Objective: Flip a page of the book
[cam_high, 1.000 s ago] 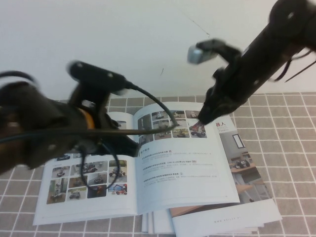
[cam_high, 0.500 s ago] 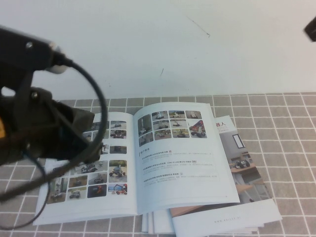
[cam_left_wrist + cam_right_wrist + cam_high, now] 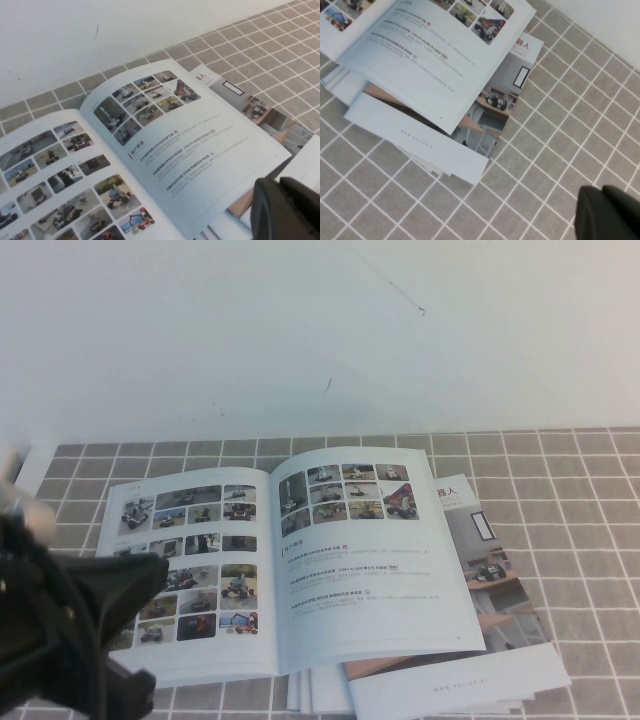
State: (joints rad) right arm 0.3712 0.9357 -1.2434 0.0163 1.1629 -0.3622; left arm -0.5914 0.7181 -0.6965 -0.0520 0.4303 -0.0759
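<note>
The left arm is a dark blur covering the book's near-left corner, apparently.

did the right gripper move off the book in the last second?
Yes. The right gripper, shut, has left the high view; it earlier hung over the large white glossy open book's top right photo grid. Left gripper sits near the book's lower edge.

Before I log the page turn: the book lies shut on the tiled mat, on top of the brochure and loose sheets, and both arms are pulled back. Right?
Not quite: the book lies open, not shut, showing photo grids and text in the high view. It does rest on the brochure and loose sheets, with the left gripper and right gripper pulled back off it.
</note>
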